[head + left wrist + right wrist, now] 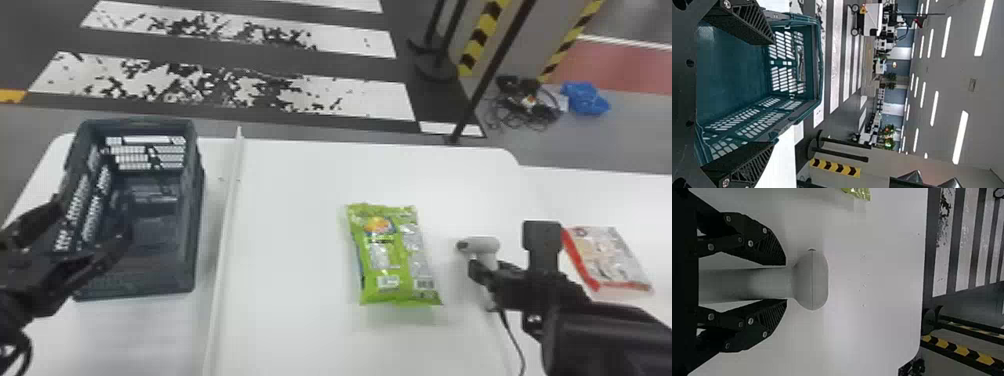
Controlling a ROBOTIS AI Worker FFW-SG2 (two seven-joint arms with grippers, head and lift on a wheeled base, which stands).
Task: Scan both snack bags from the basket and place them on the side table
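Basket (pixel 198 235), dark green with slotted walls, stands upright on the left part of the white table (pixel 295 195). We look down through its open top onto its floor; in the left wrist view its slatted sides appear between the fingers.

Left gripper (pixel 92 217): released, fingers spread wide, one by the basket's left wall, the other over the interior.

Both snacks lie outside the basket. We log the green snack bag (pixel 395 255) flat on the table, barcode patches facing up, between the raised white strip (pixel 228 215) and the scanner (pixel 484 245). The red-and-white snack bag (pixel 607 257) lies on the side table (pixel 600 195), to the right of the right arm.

Right gripper (pixel 480 273): grasping the scanner, fingers on either side of its handle just below the rounded head. We note a dark cable (pixel 512 337) running from its lower end.
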